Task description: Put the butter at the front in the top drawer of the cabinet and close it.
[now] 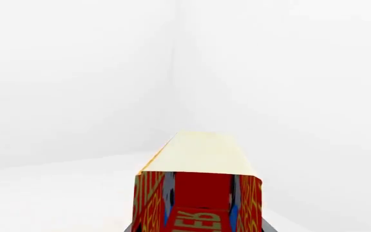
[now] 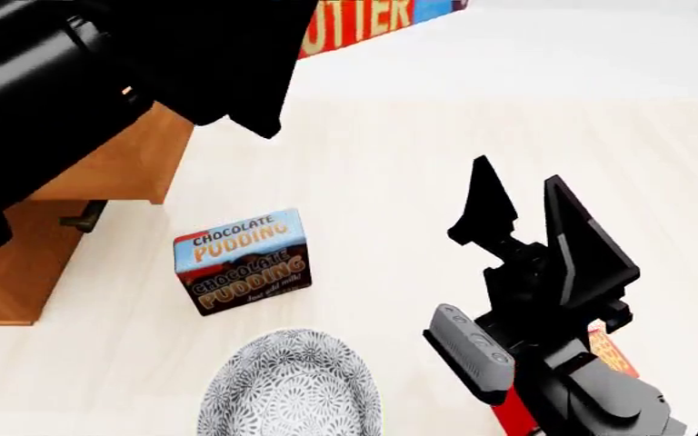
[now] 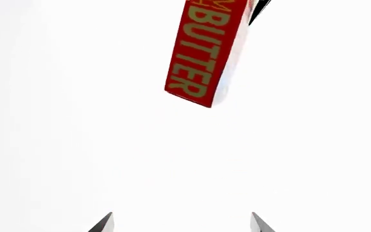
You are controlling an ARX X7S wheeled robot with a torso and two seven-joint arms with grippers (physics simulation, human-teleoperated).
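While the left gripper clamped the butter between its fingers, right gripper spread empty, beside pudding box.

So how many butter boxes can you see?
2: one red-and-orange butter carton held up high in the left claw, another lying on the pale table, mostly hidden behind the right arm.
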